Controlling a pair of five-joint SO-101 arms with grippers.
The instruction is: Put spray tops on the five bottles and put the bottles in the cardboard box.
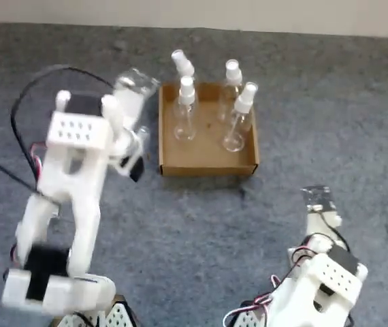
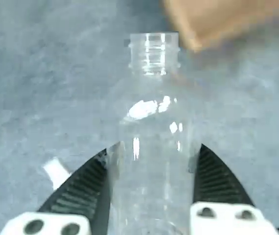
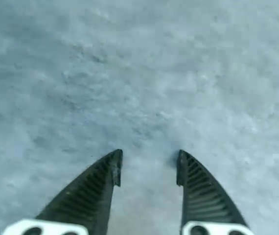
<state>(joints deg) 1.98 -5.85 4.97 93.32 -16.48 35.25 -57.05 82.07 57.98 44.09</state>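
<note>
1. The bottle (image 2: 151,122) in the left tool (image 2: 154,152) is clear, see-through plastic with a bare threaded neck and no spray top on it.
2. The left tool's two black ribbed fingers (image 2: 88,183) are clamped on the bottle's body, one on each side, with the neck pointing away from the wrist.
3. In the high view this bottle (image 1: 134,92) is held above the grey bench (image 1: 330,102), just beside the left side of the cardboard box (image 1: 207,165), outside its wall.
4. The cardboard box is a shallow, open brown tray lying on the bench between the two arms.
5. Four spray-topped bottles (image 1: 185,116) are at the box, all clear with white tops. Three stand upright inside. The far-left one shows its top at the box's rear edge, and I cannot tell where its base rests.
6. The right tool (image 3: 149,161) hangs over bare bench with its fingers apart and nothing between them. In the high view it (image 1: 316,197) sits near the box's near-right corner, apart from it.
</note>
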